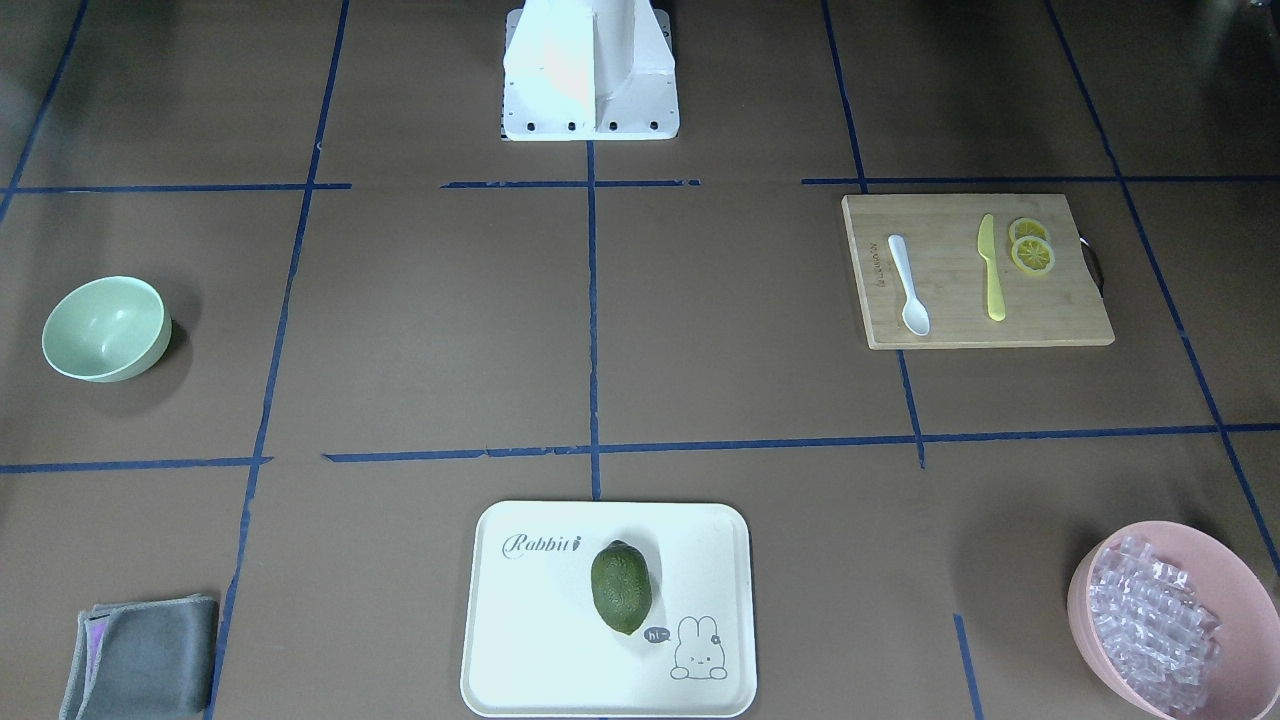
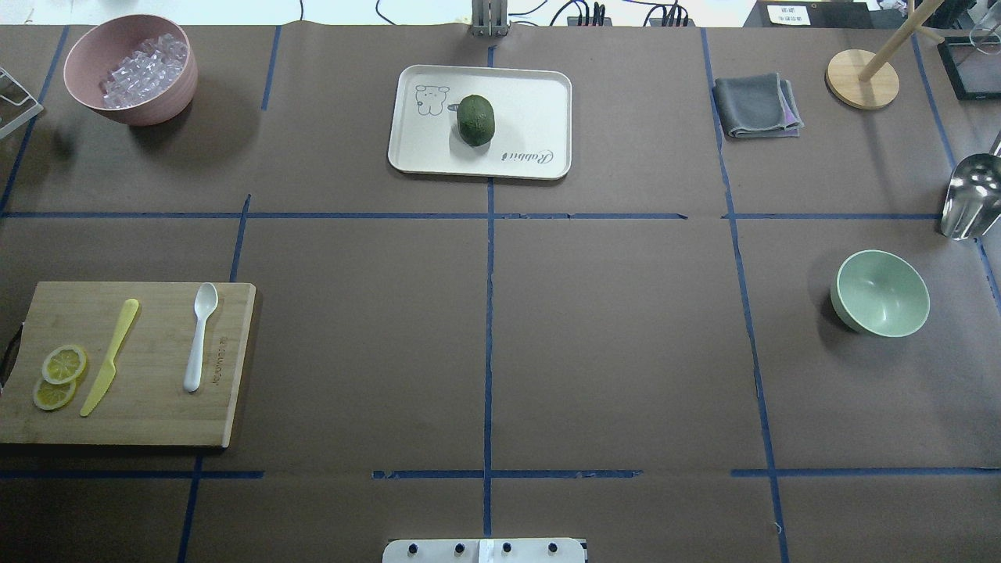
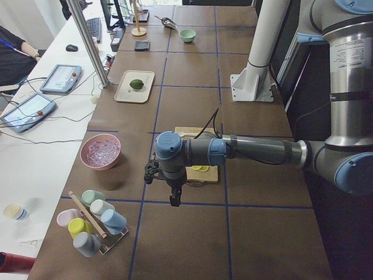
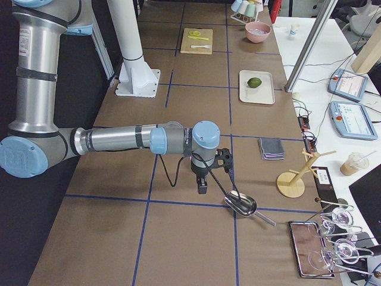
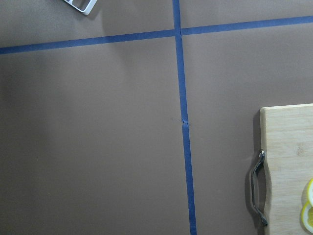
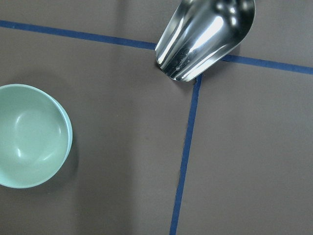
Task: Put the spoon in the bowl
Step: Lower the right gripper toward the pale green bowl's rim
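Brown paper covered the table (image 2: 610,352), marked into squares by blue tape (image 2: 489,313), and the robot's white base plate (image 2: 485,550) sat at the near edge. In the middle row, on the robot's left, a bamboo cutting board (image 2: 156,414) lay flat. The spoon (image 2: 200,336) rested on it near the edge toward the table's centre, handle toward the robot and scoop pointing away, free of both grippers. A yellow-green knife (image 2: 109,356) lay apart from it, further out on the board, and beyond the knife were two overlapping lemon slices (image 2: 59,375). The left gripper (image 3: 173,198) hung above the table past the board's handle end. It showed only in the side view, so how far its fingers stood apart could not be told. Across the same row, well apart from the spoon on the robot's right, the bowl (image 2: 882,293) stood upright and empty. The right gripper (image 4: 202,186) hung just beside a shiny metal scoop (image 2: 970,195) that lay near the bowl, toward the table's right end. It too showed only from the side, so its opening could not be told. In the far row a pink bowl (image 2: 148,102) of clear cubes stood on the left. A white tray (image 2: 539,94) bearing a dark green fruit (image 2: 475,120) lay in the centre. A folded grey cloth (image 2: 755,105) lay to the right, with a wooden stand (image 2: 862,78) past it.
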Robot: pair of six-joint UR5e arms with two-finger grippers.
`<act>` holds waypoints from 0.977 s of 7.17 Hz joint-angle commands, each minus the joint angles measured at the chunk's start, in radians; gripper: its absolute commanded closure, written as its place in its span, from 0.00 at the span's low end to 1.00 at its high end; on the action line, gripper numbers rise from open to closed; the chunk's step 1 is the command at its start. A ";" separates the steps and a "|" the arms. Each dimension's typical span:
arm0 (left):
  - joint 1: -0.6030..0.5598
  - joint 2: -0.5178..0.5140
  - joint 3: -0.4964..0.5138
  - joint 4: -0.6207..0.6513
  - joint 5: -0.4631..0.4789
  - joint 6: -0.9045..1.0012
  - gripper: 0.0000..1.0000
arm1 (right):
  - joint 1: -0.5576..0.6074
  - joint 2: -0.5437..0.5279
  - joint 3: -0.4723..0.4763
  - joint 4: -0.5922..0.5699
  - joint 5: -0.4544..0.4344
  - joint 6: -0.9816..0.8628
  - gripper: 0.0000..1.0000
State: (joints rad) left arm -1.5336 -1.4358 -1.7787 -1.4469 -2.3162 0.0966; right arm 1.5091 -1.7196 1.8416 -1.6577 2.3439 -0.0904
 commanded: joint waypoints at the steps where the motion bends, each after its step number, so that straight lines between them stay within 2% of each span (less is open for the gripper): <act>1: 0.006 -0.002 0.001 -0.004 0.000 0.002 0.00 | -0.003 0.000 -0.002 0.022 0.002 0.000 0.00; 2: 0.007 -0.002 0.002 -0.001 0.000 0.002 0.00 | -0.050 0.005 -0.004 0.036 -0.002 -0.006 0.00; 3: 0.007 -0.002 0.001 -0.001 0.000 0.002 0.00 | -0.070 0.006 -0.012 0.100 0.009 0.006 0.00; 4: 0.007 -0.002 0.002 -0.003 0.000 0.002 0.00 | -0.114 0.008 -0.016 0.133 0.055 0.084 0.00; 5: 0.007 -0.002 0.001 -0.003 -0.002 0.002 0.00 | -0.175 0.008 -0.028 0.223 0.057 0.200 0.00; 7: 0.009 -0.002 0.001 -0.003 -0.002 0.002 0.00 | -0.287 0.008 -0.176 0.610 0.025 0.503 0.00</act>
State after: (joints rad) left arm -1.5258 -1.4373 -1.7777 -1.4495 -2.3177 0.0982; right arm 1.2890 -1.7121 1.7536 -1.2700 2.3869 0.2436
